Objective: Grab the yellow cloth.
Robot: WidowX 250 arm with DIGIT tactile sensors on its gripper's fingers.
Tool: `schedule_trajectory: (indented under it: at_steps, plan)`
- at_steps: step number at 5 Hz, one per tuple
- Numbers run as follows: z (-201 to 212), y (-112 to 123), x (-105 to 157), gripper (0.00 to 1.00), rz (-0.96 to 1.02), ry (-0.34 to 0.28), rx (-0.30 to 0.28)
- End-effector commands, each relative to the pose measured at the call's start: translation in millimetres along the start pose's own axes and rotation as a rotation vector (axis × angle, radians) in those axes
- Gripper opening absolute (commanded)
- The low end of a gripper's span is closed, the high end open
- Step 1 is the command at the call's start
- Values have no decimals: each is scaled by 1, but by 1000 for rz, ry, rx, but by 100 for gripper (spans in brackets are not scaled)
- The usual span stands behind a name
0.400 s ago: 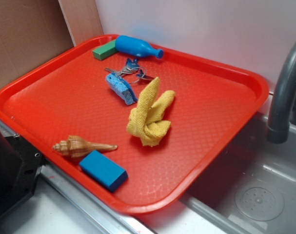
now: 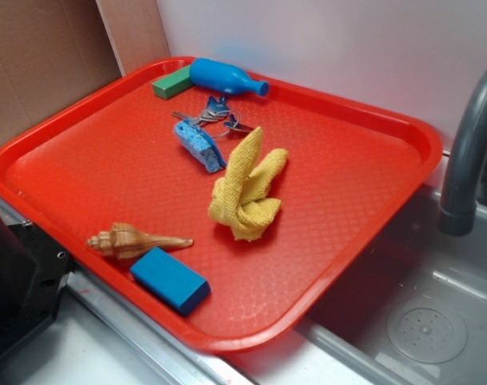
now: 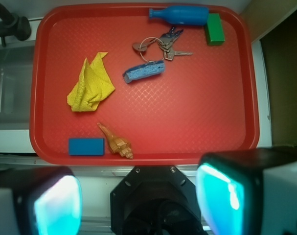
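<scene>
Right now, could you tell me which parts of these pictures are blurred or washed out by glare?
Wrist view: the end effector fingers are close, out of focus, glowing cyan; the tray and yellow cloth are sharp. Exterior view: evenly lit, soft shadows, with mild sheen on the tray rim.

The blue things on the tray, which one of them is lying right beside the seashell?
The blue block, the flat rectangular one at the tray's near edge, lies beside the seashell. The blue bottle and blue sponge lie farther back.
</scene>
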State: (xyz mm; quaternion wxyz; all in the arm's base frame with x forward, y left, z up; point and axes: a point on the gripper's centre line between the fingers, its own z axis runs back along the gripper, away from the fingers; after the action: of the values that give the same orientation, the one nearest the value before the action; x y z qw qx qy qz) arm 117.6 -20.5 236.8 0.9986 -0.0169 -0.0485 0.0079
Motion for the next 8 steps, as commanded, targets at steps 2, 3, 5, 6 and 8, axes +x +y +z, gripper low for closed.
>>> schedule_trajectory:
  at_steps: [2,3,5,6,8]
  plan:
    - [-127,-97,78,100,-483,-72,37]
    - [-179,-104,82,100,-635,-10,2]
    - [-232,-69,77,34,-526,186,34]
    - [-217,-56,81,0,-477,171,32]
    - [-147,-17,72,0,-325,42,70]
